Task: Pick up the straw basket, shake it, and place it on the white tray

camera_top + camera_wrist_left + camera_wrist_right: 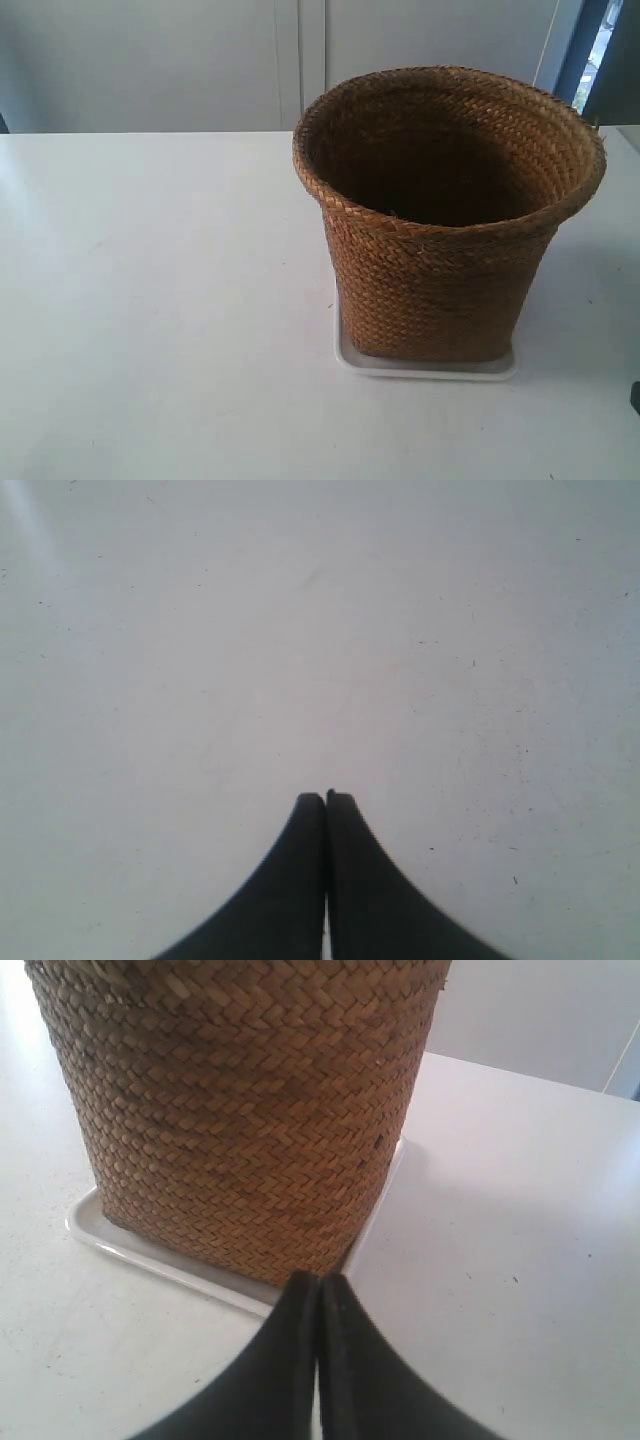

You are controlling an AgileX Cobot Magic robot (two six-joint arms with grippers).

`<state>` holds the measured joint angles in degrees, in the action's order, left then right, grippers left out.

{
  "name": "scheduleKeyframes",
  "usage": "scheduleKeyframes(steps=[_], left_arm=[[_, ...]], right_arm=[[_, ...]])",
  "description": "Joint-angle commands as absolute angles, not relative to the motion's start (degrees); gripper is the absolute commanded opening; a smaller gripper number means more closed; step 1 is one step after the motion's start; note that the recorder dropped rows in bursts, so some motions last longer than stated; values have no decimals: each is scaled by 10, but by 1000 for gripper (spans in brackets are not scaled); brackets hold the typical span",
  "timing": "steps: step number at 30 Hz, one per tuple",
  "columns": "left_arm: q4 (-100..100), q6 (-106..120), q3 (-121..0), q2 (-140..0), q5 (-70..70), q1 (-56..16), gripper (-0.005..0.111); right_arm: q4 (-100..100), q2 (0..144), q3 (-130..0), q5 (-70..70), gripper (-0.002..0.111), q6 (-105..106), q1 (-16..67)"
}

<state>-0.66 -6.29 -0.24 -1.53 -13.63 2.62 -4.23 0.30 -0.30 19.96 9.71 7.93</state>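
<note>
We see the straw basket (440, 215) standing upright on the white tray (425, 368); placement looks complete. Left gripper (326, 798) and right gripper (320, 1278), beside the tray, are both closed, empty.

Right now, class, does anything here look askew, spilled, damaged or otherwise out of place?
Nothing stands out. The straw basket stands upright on the white tray, its weave unbroken where visible. Nothing is spilled on the table. The left gripper and the right gripper are shut and empty.
</note>
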Motion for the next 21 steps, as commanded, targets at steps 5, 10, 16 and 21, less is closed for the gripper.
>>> scheduleKeyframes(steps=[5, 10, 16, 21], left_arm=[[-15, -60, 0, -11, -137, 27, 0], [-15, -60, 0, -3, -135, 15, 0], [-15, -60, 0, -3, -135, 15, 0], [-15, -60, 0, -3, -135, 15, 0]], right_arm=[[-45, 0, 0, 200, 0, 96, 80], [-45, 0, 0, 200, 0, 96, 80], [-45, 0, 0, 200, 0, 96, 80], [-45, 0, 0, 200, 0, 96, 80]])
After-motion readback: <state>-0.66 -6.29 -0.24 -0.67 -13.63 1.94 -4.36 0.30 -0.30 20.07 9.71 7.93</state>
